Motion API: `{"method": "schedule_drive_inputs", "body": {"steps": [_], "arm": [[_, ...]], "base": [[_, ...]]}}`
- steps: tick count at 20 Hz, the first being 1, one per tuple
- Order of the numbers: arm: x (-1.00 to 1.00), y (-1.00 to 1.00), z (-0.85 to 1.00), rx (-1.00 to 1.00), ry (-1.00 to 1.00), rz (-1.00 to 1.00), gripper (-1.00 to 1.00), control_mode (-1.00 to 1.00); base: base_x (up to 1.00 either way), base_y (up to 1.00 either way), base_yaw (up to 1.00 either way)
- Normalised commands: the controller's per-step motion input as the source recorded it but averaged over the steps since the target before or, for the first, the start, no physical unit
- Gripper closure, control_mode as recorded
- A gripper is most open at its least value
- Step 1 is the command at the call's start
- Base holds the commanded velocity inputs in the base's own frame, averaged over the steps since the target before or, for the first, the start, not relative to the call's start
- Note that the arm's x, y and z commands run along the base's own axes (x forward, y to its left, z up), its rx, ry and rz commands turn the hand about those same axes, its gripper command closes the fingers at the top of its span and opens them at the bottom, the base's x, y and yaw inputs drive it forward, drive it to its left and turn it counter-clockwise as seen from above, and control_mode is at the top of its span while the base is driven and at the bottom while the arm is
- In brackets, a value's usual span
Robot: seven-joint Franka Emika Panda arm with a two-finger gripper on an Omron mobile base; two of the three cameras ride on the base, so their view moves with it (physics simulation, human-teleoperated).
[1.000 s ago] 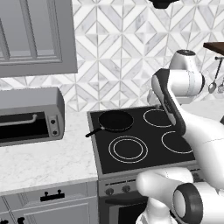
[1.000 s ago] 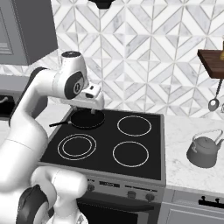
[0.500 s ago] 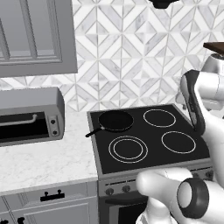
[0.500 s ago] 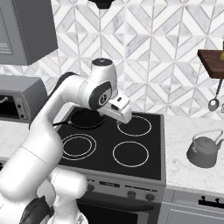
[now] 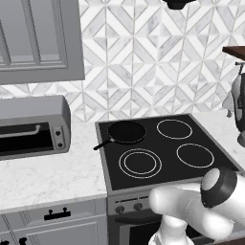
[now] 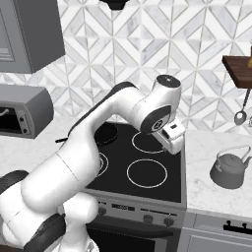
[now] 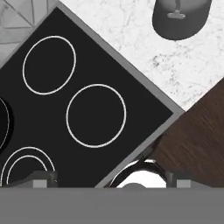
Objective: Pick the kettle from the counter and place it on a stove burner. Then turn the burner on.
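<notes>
On cooktop [image 5: 158, 143]: frying pan [image 5: 125, 132] rear-left | kettle [image 6: 230, 168] on counter [image 6: 206, 187] | pincer [image 6: 173, 142] released

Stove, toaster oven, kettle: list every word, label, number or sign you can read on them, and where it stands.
None can be read.
Stove: its front knobs carry no legible marks; the cooktop has printed rings, no text.
Toaster oven: two small dials, no readable labels.
Kettle: plain grey metal, no brand.
</notes>
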Motion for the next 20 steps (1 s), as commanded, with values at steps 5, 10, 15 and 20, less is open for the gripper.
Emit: {"method": "schedule_drive_inputs", "body": {"steps": [5, 10, 15, 20], "arm": [[0.05, -1.00, 0.00, 0.01, -0.07, -0.23, -1.00, -1.00], [0.22, -1.00, -0.15, 0.00, -0.02, -0.22, -1.00, -1.00], [0.36, -1.00, -0.38, -0.03, 0.03, -0.16, -1.00, -1.00], [0.27, -0.36, -0.38, -0.08, 0.04, -0.06, -1.00, -1.00]], "base": [[0.00, 0.00, 0.00], [0.00, 0.00, 0.00], [0.00, 0.00, 0.00], [0.00, 0.00, 0.00]]}}
